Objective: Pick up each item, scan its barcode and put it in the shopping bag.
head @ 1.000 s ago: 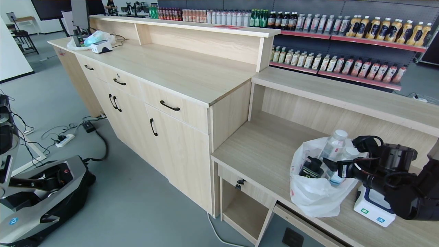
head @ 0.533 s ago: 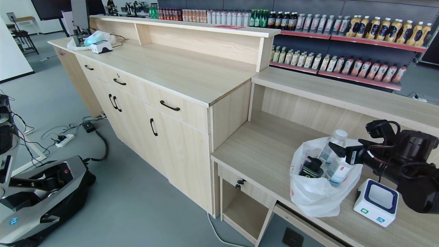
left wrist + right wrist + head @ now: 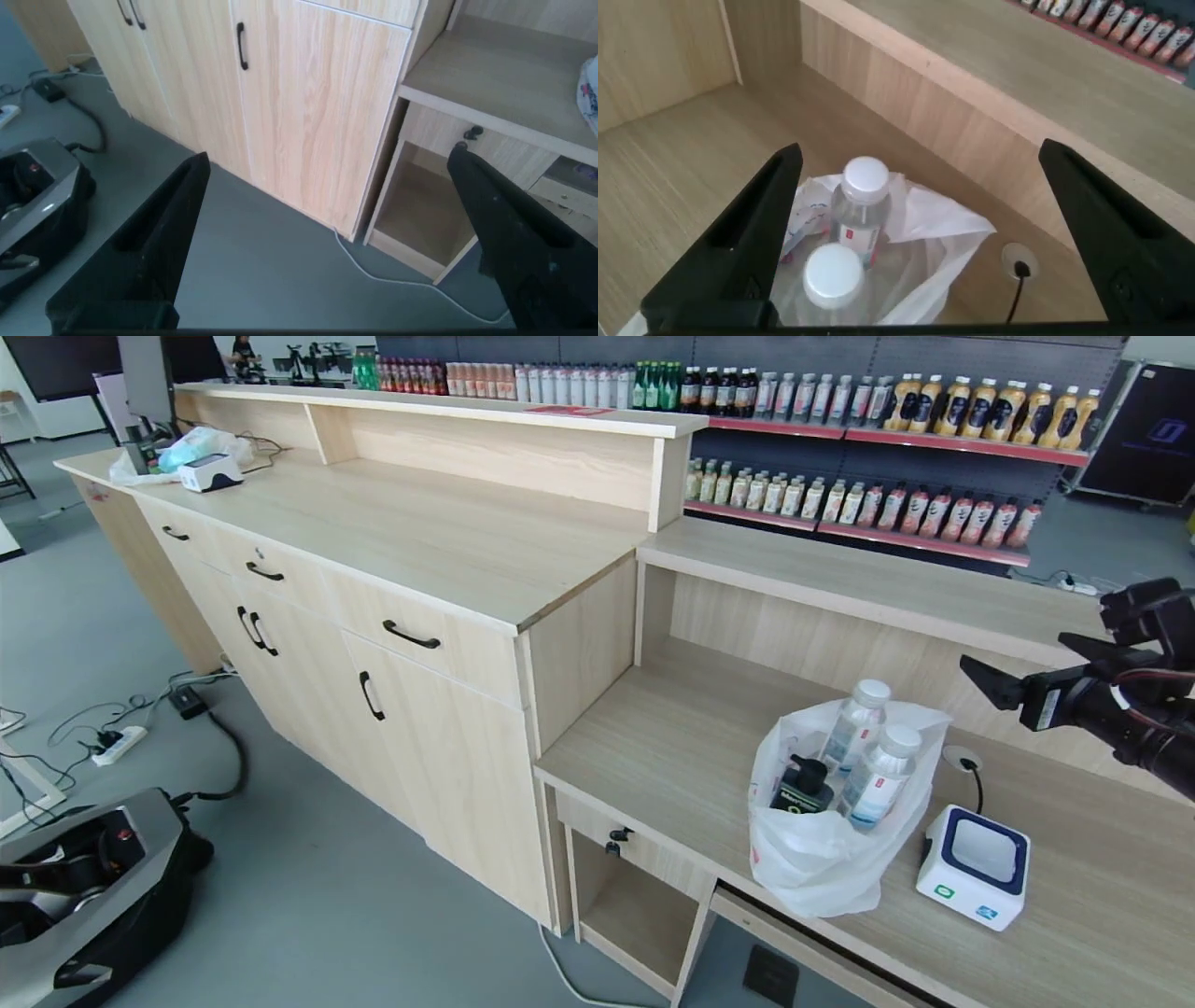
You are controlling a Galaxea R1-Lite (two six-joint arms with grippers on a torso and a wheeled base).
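wood counter (image 3: 691, 756), bag (image 3: 822, 863), drink shelves (image 3: 840, 429), maybe cables (image 3: 242, 758)

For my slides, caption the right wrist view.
Right gripper, jaws open, looking down at the shopping bag with two white-capped bottles.

Bag (image 3: 822, 863) on counter (image 3: 691, 747) holds three bottles (image 3: 876, 782) — scanner (image 3: 976, 868) just beside it; right gripper (image 3: 1024, 658) hangs above, jaws apart
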